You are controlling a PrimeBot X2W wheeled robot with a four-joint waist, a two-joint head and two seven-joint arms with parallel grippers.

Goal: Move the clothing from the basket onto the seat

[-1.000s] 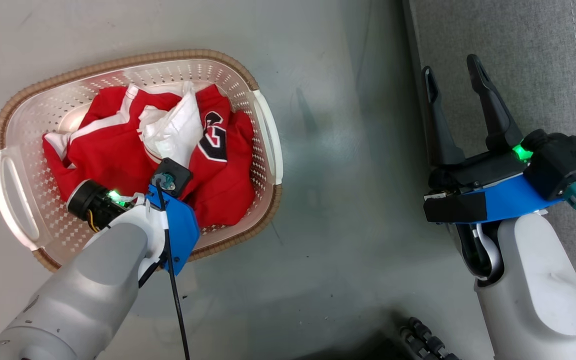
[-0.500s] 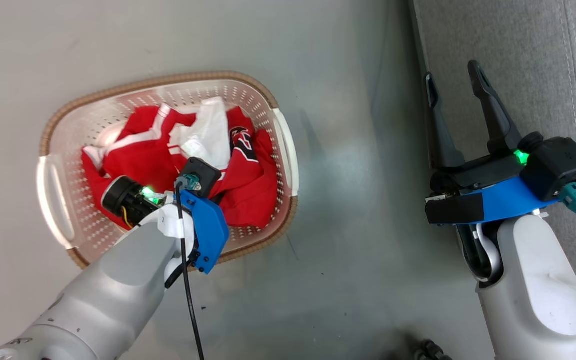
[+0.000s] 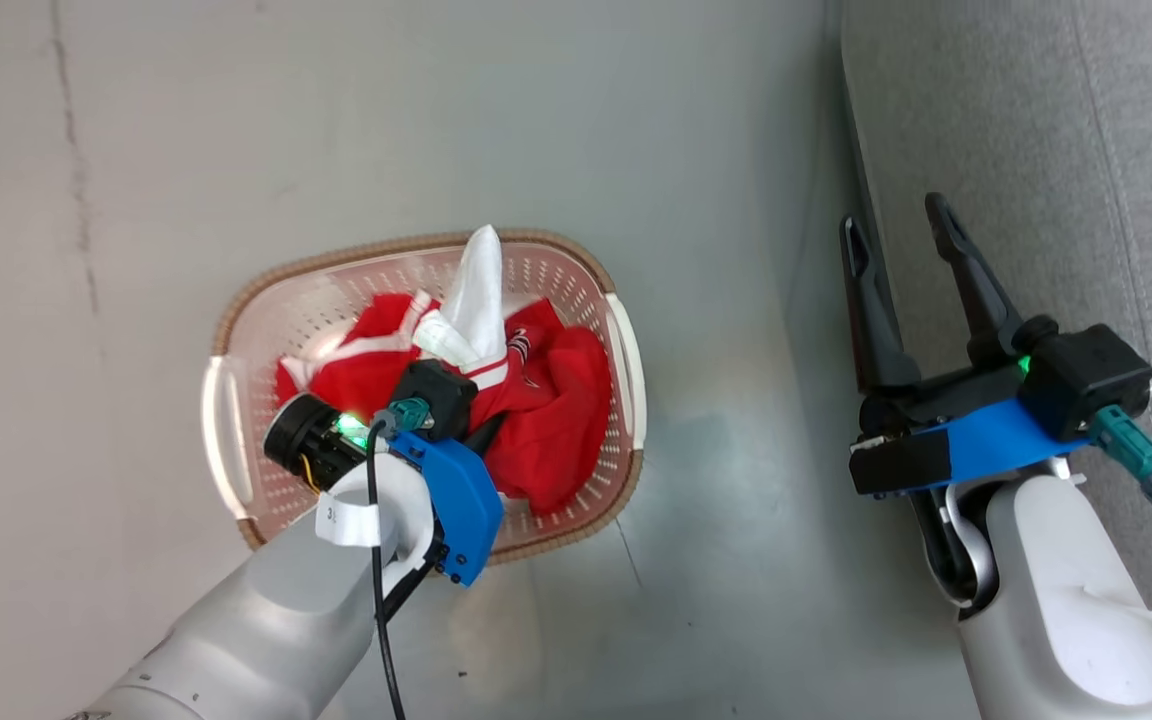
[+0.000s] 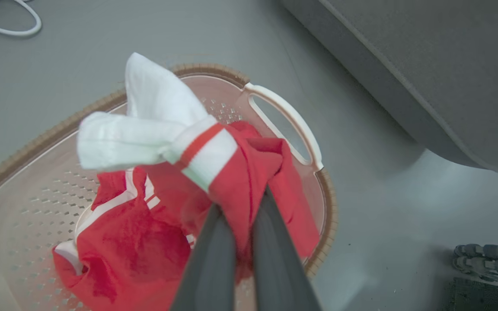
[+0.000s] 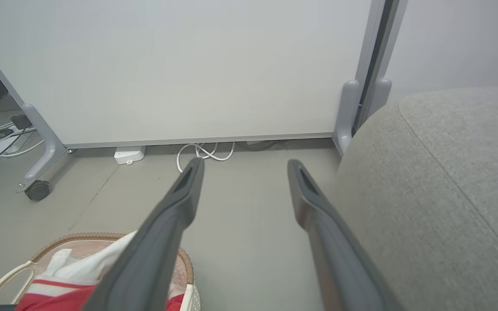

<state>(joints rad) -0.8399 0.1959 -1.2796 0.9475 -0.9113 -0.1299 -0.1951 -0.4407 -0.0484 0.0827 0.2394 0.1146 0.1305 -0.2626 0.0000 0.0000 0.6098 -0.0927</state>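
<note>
We look down on one cream basket [image 3: 561,285] with a brown rim and two white handles [image 3: 628,370], standing on a grey floor [image 3: 436,120]. The clothing [image 3: 556,420], red with white trim, lies heaped inside the basket; we cannot tell how many pieces the heap holds. The left gripper [image 4: 241,207] is above the basket, its two dark fingers pinched together on a red fold. This raises a white-lined piece above the middle of the basket.

To the basket's right, across a strip of floor, is one large grey seat [image 3: 1036,150]. The right gripper [image 3: 893,215] is over the seat's near edge, well apart from the basket, its two fingers spread wide and holding nothing.

Beyond the basket stands one white panel [image 5: 188,65] on a castor [image 5: 37,190]. A looped white cable [image 5: 205,152] and a small white box [image 5: 129,154] lie at the panel's foot.
</note>
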